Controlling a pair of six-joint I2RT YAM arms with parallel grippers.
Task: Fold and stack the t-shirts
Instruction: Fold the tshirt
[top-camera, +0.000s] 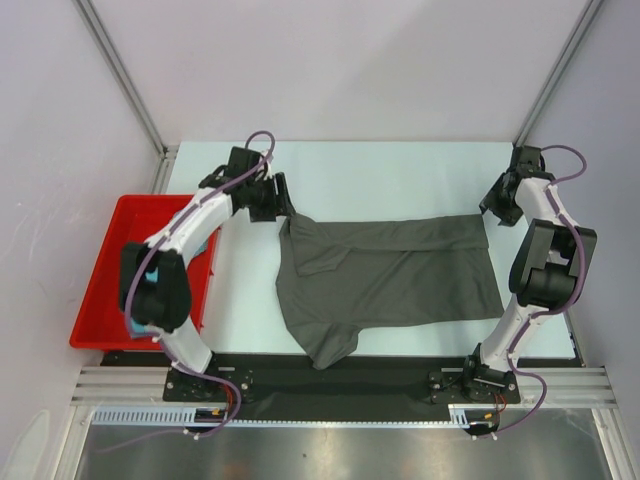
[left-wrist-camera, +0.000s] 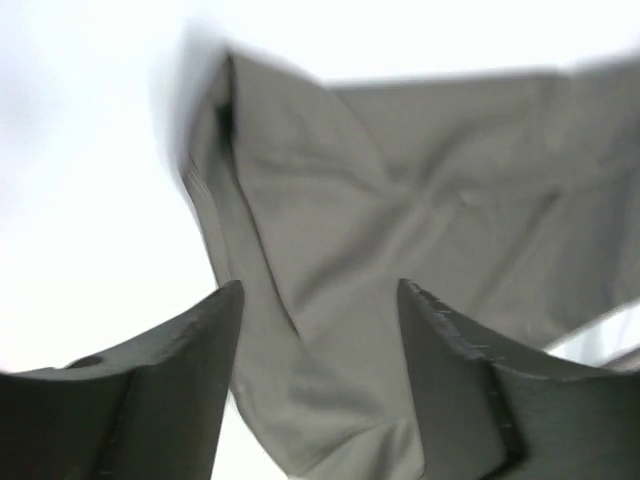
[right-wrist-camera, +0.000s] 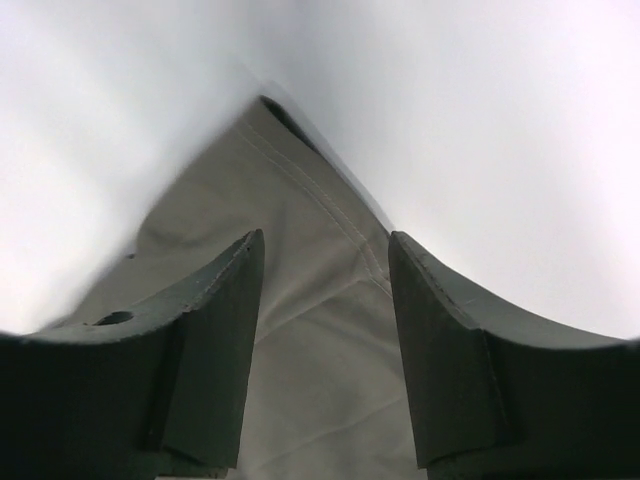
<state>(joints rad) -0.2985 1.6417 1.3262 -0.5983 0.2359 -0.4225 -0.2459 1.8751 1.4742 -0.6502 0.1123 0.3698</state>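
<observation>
Dark grey t-shirt (top-camera: 390, 275) looks part-folded, left gripper (top-camera: 282, 206) and right gripper (top-camera: 493, 210) both open at its far corners, so next up is probably grabbing an edge.

Left tool (top-camera: 274, 199) and right tool (top-camera: 496, 206) both reached far forward, angled down — jaws standing apart.

Lab test cell: white panels (top-camera: 350, 60), aluminium frame (top-camera: 121, 75).

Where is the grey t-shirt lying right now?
In the top view the grey t-shirt lies in the middle of the white table, its far corners by the left gripper and the right gripper, with the red tray off to its left.
</observation>
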